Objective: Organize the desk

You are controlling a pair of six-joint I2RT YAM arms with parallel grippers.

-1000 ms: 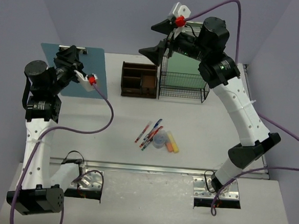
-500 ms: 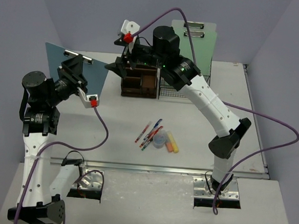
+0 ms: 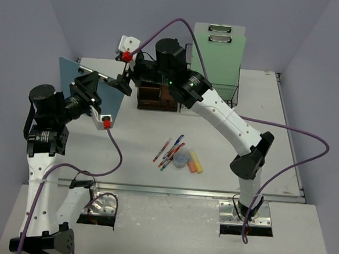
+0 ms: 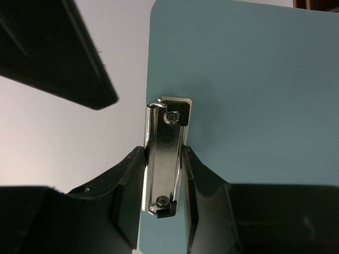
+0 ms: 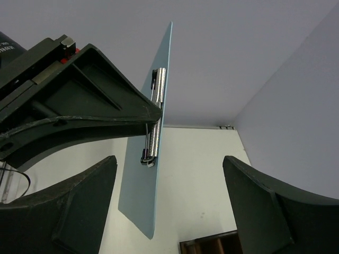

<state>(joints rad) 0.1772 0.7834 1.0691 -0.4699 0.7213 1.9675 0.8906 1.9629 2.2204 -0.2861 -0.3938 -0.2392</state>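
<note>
Lavender-grey walls on three sides; white desk (image 3: pixel 273 146) fills the middle of the overhead view, with a metal rail (image 3: pixel 171 191) along its near edge. Left gripper (image 4: pixel 163 159) is up off the desk at far left, jaws pinching the metal clip (image 4: pixel 165 132) of a blue clipboard (image 3: pixel 66 76); one finger (image 4: pixel 130 174) sits on each side of the clip. Board is held clear of the surface and tilted, clip end toward the arm. Right arm extends from its base at near right across to far left. Right gripper (image 5: pixel 169 159) is spread wide with nothing in it. In its wrist view the blue clipboard is seen edge-on between the two fingers, closer to the left one; contact cannot be confirmed. At the far edge, centre: dark-brown wooden organizer (image 3: pixel 157 97), partly hidden by the right arm. Just right of it is a black wire-mesh rack (image 3: pixel 224 93) with green clipboards (image 3: pixel 221 52) standing upright inside, clips at the top. Centre of desk, well apart from both grippers: a loose cluster of pens (image 3: pixel 169 150), a small clear round container (image 3: pixel 180 158) touching them, and yellow and orange highlighters (image 3: pixel 196 162) just to its right.
</note>
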